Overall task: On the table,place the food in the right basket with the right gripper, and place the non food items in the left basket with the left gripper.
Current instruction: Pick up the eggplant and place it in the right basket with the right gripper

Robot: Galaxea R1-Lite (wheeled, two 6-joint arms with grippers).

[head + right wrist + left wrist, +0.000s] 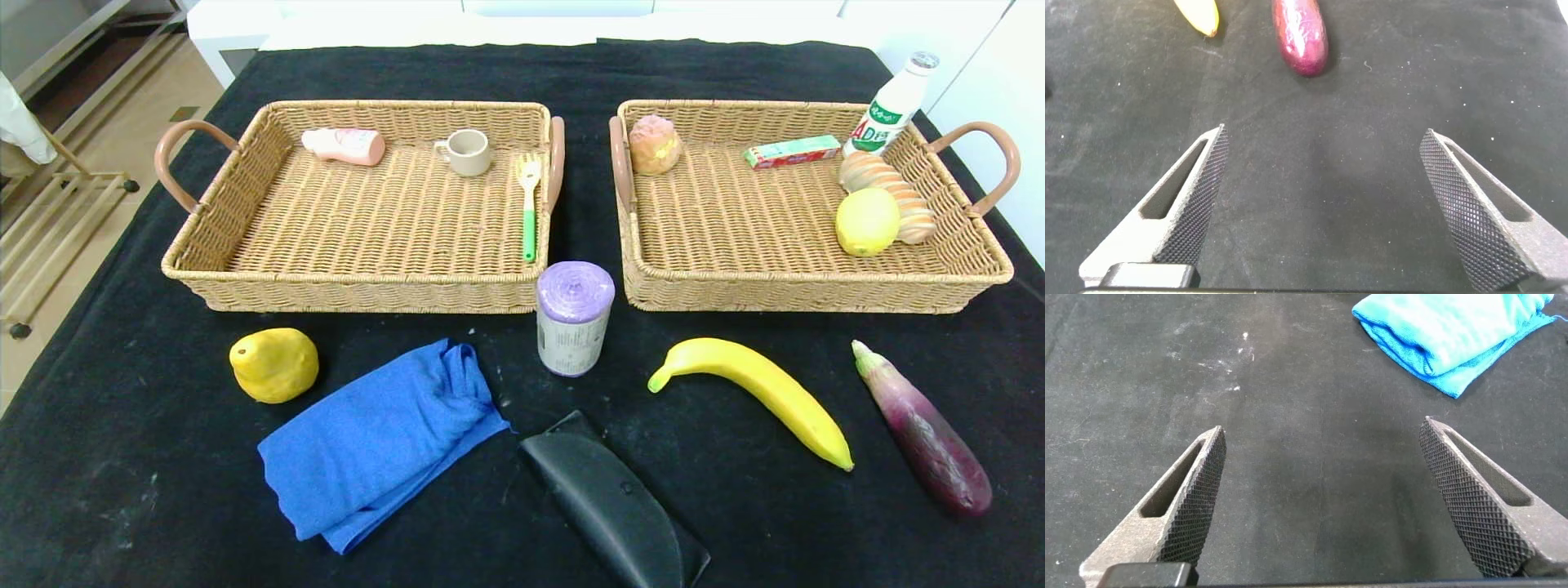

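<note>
On the black table in front of the baskets lie a yellow pear (273, 365), a blue cloth (380, 441), a purple roll (574, 318), a black case (612, 502), a banana (759, 394) and an eggplant (927, 429). The left basket (245, 282) holds a pink bottle (344, 145), a cup (467, 152) and a green fork (529, 204). The right basket (816, 290) holds a bun (654, 144), a box (792, 152), a milk bottle (894, 106), bread (894, 196) and a lemon (866, 221). Neither gripper shows in the head view. My left gripper (1323, 437) is open over bare table near the blue cloth (1454, 331). My right gripper (1323, 139) is open, short of the eggplant (1301, 34) and the banana (1199, 14).
The table's black cover reaches the near edge. White furniture stands behind the table, and a metal rack (49, 204) is on the floor to the left. A gap of bare table separates the two baskets.
</note>
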